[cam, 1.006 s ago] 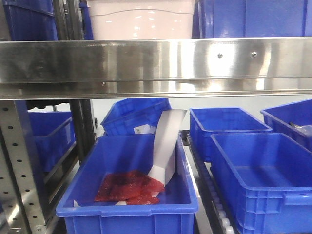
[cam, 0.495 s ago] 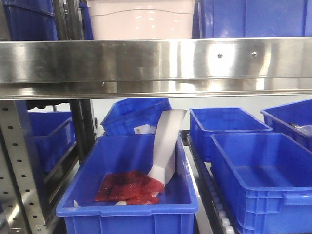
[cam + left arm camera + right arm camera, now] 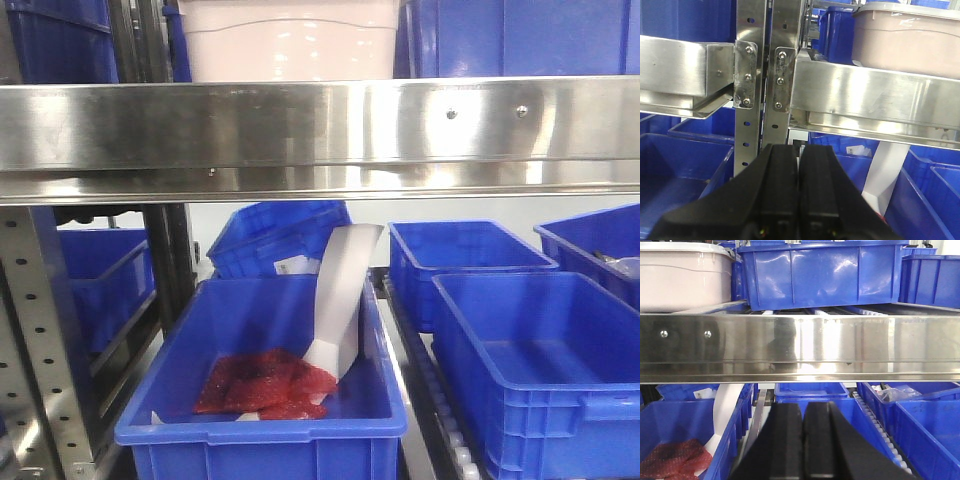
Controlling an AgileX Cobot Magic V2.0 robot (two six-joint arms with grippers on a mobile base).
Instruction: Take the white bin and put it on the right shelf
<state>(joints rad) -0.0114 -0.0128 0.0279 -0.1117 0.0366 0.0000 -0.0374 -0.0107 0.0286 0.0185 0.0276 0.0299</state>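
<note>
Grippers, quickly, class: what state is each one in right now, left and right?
Left gripper: closed, holding nothing, below the shelf rail.
Right gripper: closed, holding nothing; the white bin sits untouched on the shelf above.

The right shelf (image 3: 320, 125) carries the white bin (image 3: 290, 40) beside a blue crate (image 3: 820, 272).

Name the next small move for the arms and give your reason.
Probably raise both arms and open the jaws. Both the left gripper and right gripper are shut and sit below the steel rail, while the white bin rests above it, untouched.
</note>
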